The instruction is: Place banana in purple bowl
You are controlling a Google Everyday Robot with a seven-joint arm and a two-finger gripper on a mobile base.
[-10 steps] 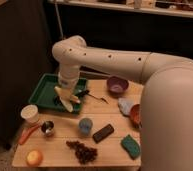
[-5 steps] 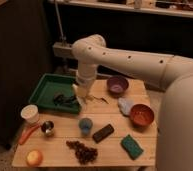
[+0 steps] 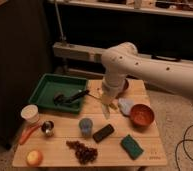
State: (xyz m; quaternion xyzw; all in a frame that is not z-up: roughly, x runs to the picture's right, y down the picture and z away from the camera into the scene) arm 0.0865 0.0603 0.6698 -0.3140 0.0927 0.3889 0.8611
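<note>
Wooden worktop [image 3: 110, 153], here we go: green tray [image 3: 46, 92] back left, white cup [image 3: 30, 114], carrot [image 3: 27, 134], blue cup [image 3: 85, 126], dark bar [image 3: 103, 133], grapes [image 3: 82, 150], green sponge [image 3: 131, 146], orange bowl [image 3: 141, 115] on the right, round yellow fruit [image 3: 33, 158] at the front-left corner. Tool [image 3: 107, 97] hangs over the middle, shut, with no banana in it.

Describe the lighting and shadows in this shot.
Camera view: warm, dim light falls on the table, while the background behind it is nearly black. The white arm is the brightest surface. The gripper, high over mid-table just right of the green tray, holds no banana; its fingers look pale against the wood.
</note>
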